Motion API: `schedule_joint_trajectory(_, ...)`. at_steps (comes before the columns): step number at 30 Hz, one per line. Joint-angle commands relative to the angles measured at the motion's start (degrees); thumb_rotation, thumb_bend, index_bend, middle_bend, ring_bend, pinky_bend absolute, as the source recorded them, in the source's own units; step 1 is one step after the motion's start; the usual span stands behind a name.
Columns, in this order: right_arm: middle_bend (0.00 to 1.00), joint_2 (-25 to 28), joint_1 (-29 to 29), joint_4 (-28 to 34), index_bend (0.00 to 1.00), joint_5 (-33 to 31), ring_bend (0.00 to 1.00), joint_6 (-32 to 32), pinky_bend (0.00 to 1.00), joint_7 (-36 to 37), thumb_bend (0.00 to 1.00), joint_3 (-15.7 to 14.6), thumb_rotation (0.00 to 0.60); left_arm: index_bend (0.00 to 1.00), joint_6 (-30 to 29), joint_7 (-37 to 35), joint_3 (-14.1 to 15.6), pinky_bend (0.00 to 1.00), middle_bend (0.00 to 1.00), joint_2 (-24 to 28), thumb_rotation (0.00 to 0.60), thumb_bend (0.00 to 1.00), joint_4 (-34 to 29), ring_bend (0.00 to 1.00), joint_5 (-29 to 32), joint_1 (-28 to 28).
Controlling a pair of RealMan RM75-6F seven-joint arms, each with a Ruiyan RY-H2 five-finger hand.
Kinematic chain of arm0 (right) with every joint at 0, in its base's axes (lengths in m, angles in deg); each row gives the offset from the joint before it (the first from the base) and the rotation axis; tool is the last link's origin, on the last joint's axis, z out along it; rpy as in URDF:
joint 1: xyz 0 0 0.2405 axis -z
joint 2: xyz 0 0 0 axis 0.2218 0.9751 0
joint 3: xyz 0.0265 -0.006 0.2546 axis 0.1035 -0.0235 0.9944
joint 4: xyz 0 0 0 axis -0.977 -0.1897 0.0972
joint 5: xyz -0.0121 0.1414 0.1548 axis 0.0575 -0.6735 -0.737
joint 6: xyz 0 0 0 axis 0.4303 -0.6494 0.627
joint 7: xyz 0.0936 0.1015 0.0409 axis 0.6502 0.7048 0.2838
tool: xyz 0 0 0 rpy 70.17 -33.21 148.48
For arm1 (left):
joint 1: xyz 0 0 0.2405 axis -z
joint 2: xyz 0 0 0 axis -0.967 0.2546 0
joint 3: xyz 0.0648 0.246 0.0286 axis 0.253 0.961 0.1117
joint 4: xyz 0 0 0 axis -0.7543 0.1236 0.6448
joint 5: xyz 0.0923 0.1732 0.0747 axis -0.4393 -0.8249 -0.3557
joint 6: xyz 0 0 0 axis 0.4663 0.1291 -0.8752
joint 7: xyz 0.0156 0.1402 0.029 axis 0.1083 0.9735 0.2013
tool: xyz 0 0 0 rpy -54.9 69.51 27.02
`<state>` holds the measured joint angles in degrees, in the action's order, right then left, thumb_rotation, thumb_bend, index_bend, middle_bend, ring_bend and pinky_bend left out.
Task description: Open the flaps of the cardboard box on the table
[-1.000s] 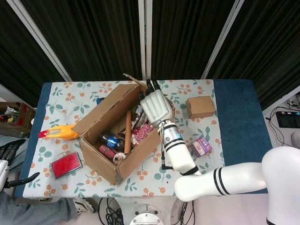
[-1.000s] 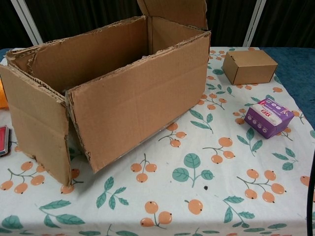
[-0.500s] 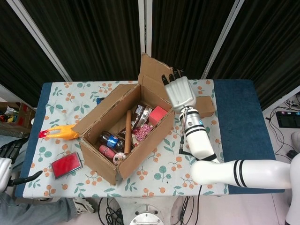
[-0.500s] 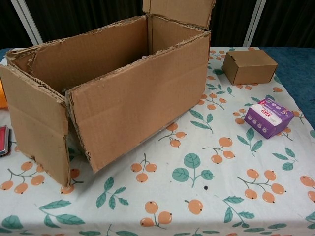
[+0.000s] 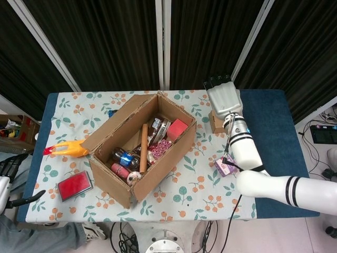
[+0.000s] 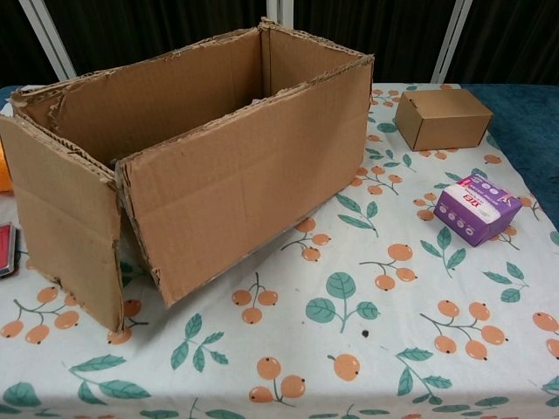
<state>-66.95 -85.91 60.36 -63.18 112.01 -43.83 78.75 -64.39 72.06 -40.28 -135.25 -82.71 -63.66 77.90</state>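
While my right hand (image 5: 223, 98) hangs empty with fingers straight above the small carton (image 5: 216, 122), the box (image 5: 139, 147) sits open on the counter (image 5: 263, 137) well to its left. My left hand (image 5: 10, 167), fingers apart, holds nothing.

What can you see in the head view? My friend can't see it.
An open cardboard box full of small things sits on a flowery table. The right hand hovers open above a small brown box.

R robot hand (image 5: 223, 98) raised, empty.
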Motion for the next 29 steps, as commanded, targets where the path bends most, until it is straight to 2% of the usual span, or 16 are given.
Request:
schedule_joint_trajectory(1, 0.00, 9.8, 12.6, 10.8, 0.00, 18.1, 0.00, 5.8, 0.00, 13.2, 0.45, -2.4, 0.600, 0.09, 0.3, -0.4, -0.1, 0.15, 0.11, -0.6, 0.241, 0.01, 0.6, 0.11, 0.2, 0.1)
schedule_joint_trajectory(3, 0.00, 12.5, 19.6, 13.6, 0.00, 26.7, 0.00, 10.1, 0.00, 20.1, 0.41, -4.7, 0.600, 0.09, 0.6, -0.5, -0.1, 0.15, 0.11, -1.1, 0.244, 0.01, 1.2, 0.11, 0.3, 0.3)
schedule_joint_trajectory(5, 0.00, 14.4, 28.4, 14.1, 0.00, 37.7, 0.00, 15.4, 0.00, 28.9, 0.38, -8.5, 0.600, 0.09, 1.0, -0.4, -0.2, 0.15, 0.11, -1.7, 0.244, 0.01, 1.8, 0.11, 0.2, 0.6)
schedule_joint_trajectory(7, 0.00, 14.2, 36.6, 9.8, 0.00, 47.5, 0.00, 21.3, 0.00, 36.8, 0.34, -12.5, 0.600, 0.09, 1.2, 0.0, -0.2, 0.15, 0.11, -2.1, 0.242, 0.01, 2.2, 0.11, 0.0, 0.8)
schedule_joint_trajectory(10, 0.00, 10.9, 46.2, 0.5, 0.00, 54.6, 0.00, 27.6, 0.00, 46.9, 0.28, -16.5, 0.600, 0.09, 1.1, 1.3, -0.5, 0.15, 0.11, -2.8, 0.241, 0.01, 2.7, 0.10, -0.3, 1.2)
schedule_joint_trajectory(14, 0.00, 4.1, 56.7, -11.7, 0.00, 59.6, 0.00, 35.1, 0.00, 58.6, 0.24, -19.2, 0.600, 0.09, 0.3, 3.2, -0.9, 0.15, 0.11, -3.9, 0.240, 0.02, 3.1, 0.11, -0.5, 1.1)
schedule_joint_trajectory(16, 0.00, -0.4, 61.6, -18.5, 0.00, 61.3, 0.00, 39.0, 0.00, 63.2, 0.24, -19.6, 0.600, 0.09, -0.1, 4.5, -1.0, 0.15, 0.11, -4.4, 0.242, 0.02, 3.5, 0.10, -0.6, 1.0)
schedule_joint_trajectory(19, 0.00, -5.7, 66.6, -26.0, 0.00, 62.2, 0.00, 41.6, 0.00, 68.5, 0.24, -19.6, 0.600, 0.09, -0.6, 7.5, -1.1, 0.15, 0.11, -5.0, 0.244, 0.02, 4.1, 0.11, -0.8, 0.9)
schedule_joint_trajectory(23, 0.00, -8.1, 69.3, -30.1, 0.00, 62.8, 0.00, 40.9, 0.00, 71.3, 0.24, -18.8, 0.600, 0.09, -0.8, 10.3, -1.0, 0.15, 0.11, -5.1, 0.245, 0.02, 3.9, 0.10, -1.3, 1.0)
schedule_joint_trajectory(26, 0.00, -7.9, 69.4, -30.9, 0.00, 62.7, 0.00, 37.7, 0.00, 75.5, 0.23, -17.4, 0.600, 0.09, -0.9, 11.6, -1.0, 0.15, 0.11, -5.1, 0.243, 0.03, 3.9, 0.10, -1.7, 1.0)
schedule_joint_trajectory(29, 0.00, -7.5, 69.4, -31.4, 0.00, 62.5, 0.00, 34.7, 0.00, 76.4, 0.23, -16.4, 0.600, 0.09, -1.4, 11.5, -1.1, 0.15, 0.10, -5.4, 0.242, 0.04, 4.4, 0.10, -2.1, 1.0)
